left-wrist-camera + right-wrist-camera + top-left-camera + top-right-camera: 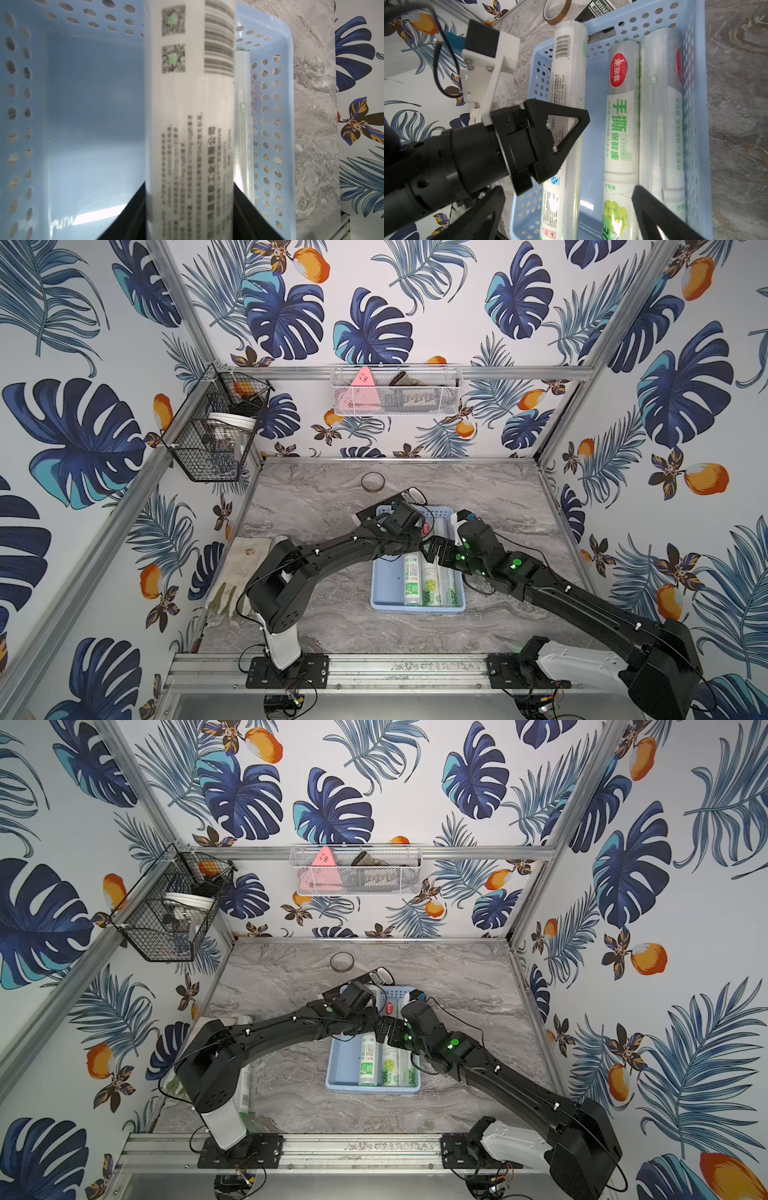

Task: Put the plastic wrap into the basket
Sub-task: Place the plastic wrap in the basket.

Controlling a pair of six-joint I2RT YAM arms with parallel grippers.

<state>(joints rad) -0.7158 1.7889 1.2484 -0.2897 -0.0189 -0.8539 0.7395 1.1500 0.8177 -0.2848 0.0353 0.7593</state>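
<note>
The light blue basket (385,587) (343,1067) sits mid-table. My left gripper (409,549) (190,218) is shut on one roll of plastic wrap (190,124) (568,83), held lengthwise low over the basket's left side. That roll's far end pokes past the far rim. Two more rolls (620,124) (660,124) lie side by side against the basket's right wall (691,104). My right gripper (437,552) (569,218) hangs open just above them, holding nothing. Another roll (244,1090) lies by the left arm's base.
An off-white glove (245,568) lies at the table's left edge. A tape ring (372,482) and a black labelled box (409,495) lie just beyond the basket. A black wire basket (216,427) and a white mesh basket (395,391) hang on the walls.
</note>
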